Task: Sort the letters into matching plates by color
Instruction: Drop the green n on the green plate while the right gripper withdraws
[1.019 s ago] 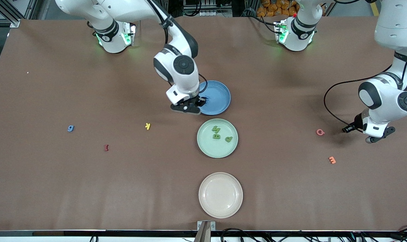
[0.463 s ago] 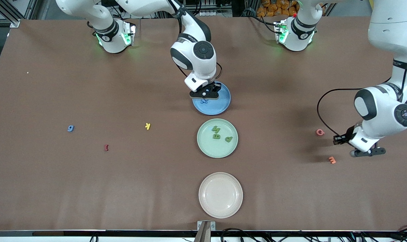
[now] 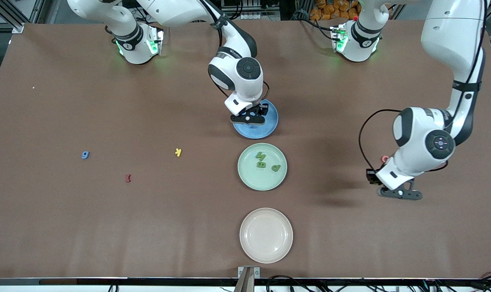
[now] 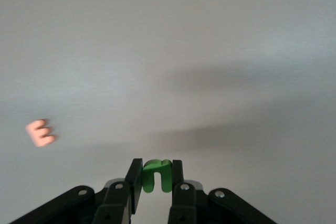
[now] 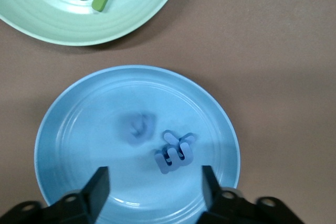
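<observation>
Green letter on its way, blue ones dropped

Fingers of the right gripper (image 3: pixel 248 119) stand released over the blue plate (image 3: pixel 270 126), near the worktop's middle, with two blue letters (image 5: pixel 175 152) lying in it. The left gripper (image 3: pixel 399 194) hangs above the left arm's end of the worktop, clenched on a green letter (image 4: pixel 155 176). I'd carry that one level to the green plate (image 3: pixel 245 174), where three green letters (image 3: pixel 261 164) sit, and release it low. One blue letter "g" (image 3: pixel 85 154) waits near the right arm's end.
</observation>
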You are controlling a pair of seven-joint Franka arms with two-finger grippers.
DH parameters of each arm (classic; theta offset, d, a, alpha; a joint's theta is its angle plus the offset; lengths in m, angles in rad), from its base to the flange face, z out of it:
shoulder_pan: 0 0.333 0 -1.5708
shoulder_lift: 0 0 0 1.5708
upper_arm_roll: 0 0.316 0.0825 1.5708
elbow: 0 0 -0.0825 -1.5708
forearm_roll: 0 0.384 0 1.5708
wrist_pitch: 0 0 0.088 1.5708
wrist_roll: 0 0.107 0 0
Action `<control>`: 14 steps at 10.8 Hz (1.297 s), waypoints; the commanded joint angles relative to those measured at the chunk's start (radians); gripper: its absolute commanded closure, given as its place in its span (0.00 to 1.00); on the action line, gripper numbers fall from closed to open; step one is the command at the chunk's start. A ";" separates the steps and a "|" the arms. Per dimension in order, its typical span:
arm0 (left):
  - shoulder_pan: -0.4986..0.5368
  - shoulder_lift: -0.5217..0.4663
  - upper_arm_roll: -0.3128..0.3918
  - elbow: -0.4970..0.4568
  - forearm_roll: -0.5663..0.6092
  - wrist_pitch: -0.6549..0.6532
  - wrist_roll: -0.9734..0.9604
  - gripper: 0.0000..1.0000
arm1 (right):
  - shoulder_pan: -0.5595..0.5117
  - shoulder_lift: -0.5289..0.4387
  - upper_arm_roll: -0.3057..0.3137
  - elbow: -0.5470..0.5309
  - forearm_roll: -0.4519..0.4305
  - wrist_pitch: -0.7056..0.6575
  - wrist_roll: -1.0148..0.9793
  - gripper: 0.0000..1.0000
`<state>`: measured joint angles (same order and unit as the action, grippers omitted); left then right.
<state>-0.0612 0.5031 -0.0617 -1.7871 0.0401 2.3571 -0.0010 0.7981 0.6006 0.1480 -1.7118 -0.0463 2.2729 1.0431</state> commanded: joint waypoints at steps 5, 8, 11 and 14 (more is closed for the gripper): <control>-0.066 0.003 -0.188 0.052 0.021 -0.019 -0.259 1.00 | -0.051 -0.021 0.001 0.029 -0.017 -0.070 -0.036 0.00; -0.130 0.031 -0.221 0.084 0.018 -0.004 -0.358 1.00 | -0.121 -0.044 0.001 0.032 -0.021 -0.137 -0.116 0.00; -0.260 0.084 -0.211 0.116 0.021 0.062 -0.526 1.00 | -0.239 -0.096 -0.001 0.034 -0.024 -0.202 -0.231 0.00; -0.331 0.120 -0.194 0.126 0.023 0.088 -0.631 1.00 | -0.331 -0.134 -0.039 0.031 -0.024 -0.211 -0.377 0.00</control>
<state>-0.3539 0.5832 -0.2764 -1.6988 0.0407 2.4283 -0.5534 0.5290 0.5121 0.1245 -1.6655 -0.0590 2.0776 0.7576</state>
